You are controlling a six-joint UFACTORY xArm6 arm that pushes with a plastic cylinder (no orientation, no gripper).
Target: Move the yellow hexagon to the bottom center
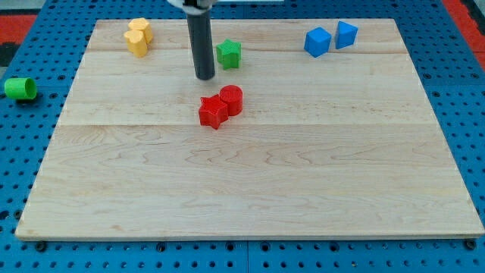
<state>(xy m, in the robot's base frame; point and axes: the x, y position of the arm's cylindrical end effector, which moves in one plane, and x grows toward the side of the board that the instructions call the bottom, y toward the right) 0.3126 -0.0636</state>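
Yellow hexagon [140,30] sits near the top-left corner of the wooden board [250,189], touching a second yellow block [136,43] just below it; that one's shape is a heart. Both lie well apart from the board's bottom center. My tip [204,77] stands to their right, in the upper middle of the board, touching no block. No fingers on this rod, so nothing spread or pinched. Green star [228,54] just right of the rod, near but apart. Red star [213,111] and red cylinder [231,100] below the tip, touching each other. Blue cube [317,42] and a second blue block [346,35] side by side near the top right. Green cylinder [20,88] lies off the board on the blue pegboard [23,152] at the view's left.
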